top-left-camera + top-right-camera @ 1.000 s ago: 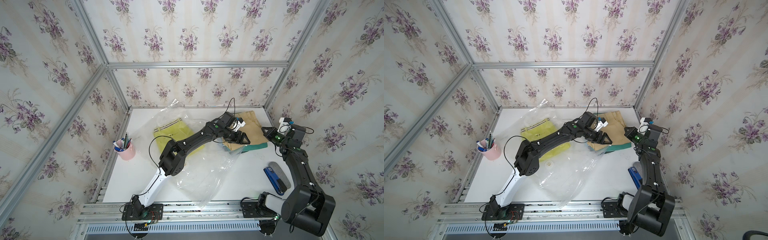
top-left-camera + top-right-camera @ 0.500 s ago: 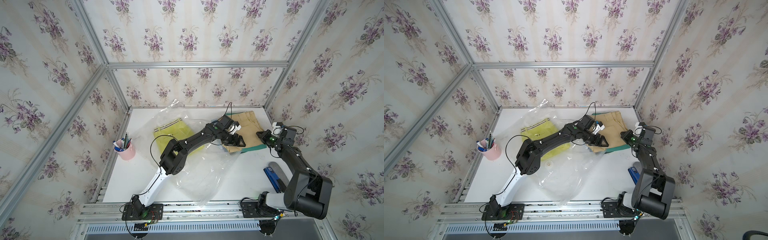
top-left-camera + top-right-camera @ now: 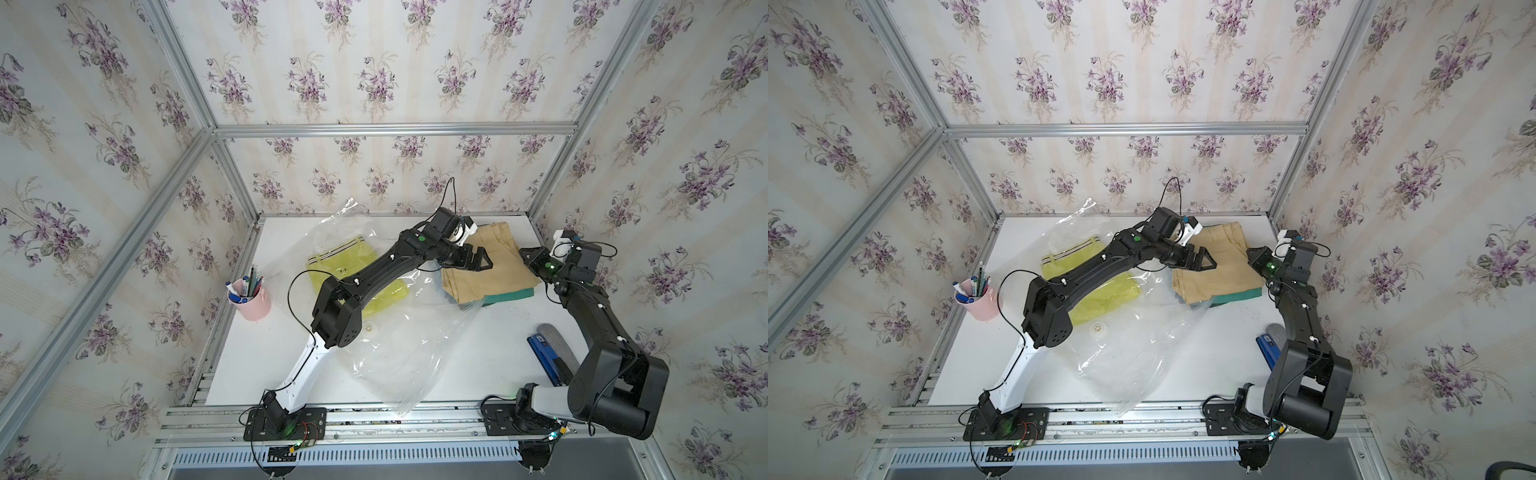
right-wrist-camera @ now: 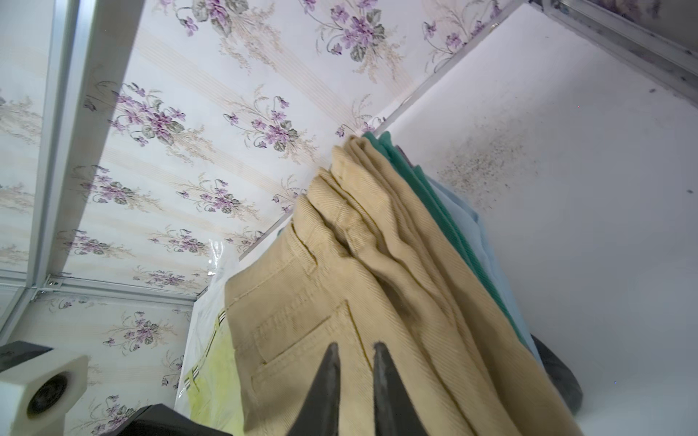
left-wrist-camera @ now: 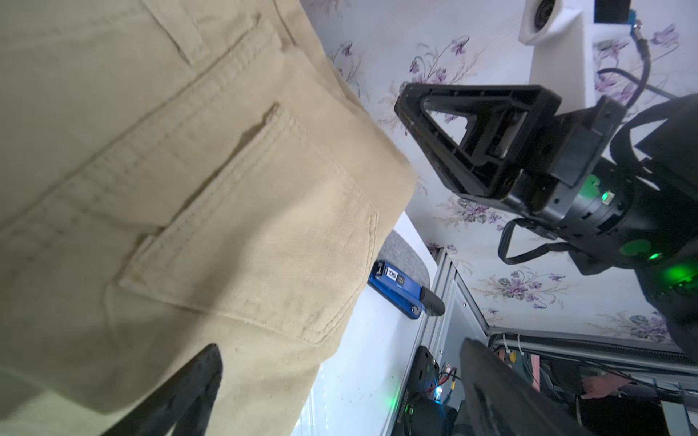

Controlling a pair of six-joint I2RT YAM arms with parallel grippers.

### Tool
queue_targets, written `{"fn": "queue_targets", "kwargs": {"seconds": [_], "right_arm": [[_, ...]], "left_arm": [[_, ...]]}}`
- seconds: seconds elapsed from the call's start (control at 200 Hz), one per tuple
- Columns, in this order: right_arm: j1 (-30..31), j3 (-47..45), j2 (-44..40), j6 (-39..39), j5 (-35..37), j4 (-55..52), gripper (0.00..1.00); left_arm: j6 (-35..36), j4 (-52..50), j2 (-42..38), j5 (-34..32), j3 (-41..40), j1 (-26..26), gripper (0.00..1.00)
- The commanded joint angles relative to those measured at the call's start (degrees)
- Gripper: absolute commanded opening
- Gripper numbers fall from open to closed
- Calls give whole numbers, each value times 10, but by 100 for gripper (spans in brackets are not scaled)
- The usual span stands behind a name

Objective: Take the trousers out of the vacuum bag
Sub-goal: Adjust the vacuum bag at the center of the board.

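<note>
Wrist views show my left pincer (image 5: 340, 347) gaping, right pincer (image 4: 355, 345) barely parted. I should grip the yellow trousers (image 3: 332, 272) by the waistband (image 3: 336, 252).

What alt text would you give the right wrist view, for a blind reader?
Khaki trousers lie on top of a teal garment and a light blue garment on a white table; two dark fingers, slightly apart, point at them.

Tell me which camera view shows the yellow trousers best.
Both top views: the yellow trousers lie spread inside the bag, only the left arm crossing them. The right wrist view catches a corner behind the khaki pair; the left wrist view shows none.
</note>
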Motion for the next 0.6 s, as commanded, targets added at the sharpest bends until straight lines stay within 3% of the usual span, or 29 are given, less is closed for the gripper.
{"fn": "queue_targets", "kwargs": {"seconds": [0.0, 0.23, 0.595], "right_arm": [[14, 27, 17, -15, -6, 8, 20], [68, 122, 112, -46, 8, -3, 20], [75, 192, 279, -36, 18, 13, 13]], "left_arm": [[-8, 35, 35, 5, 43, 6, 100], [-44, 104, 93, 0, 62, 9, 100], [-45, 108, 121, 1, 48, 16, 100]]}}
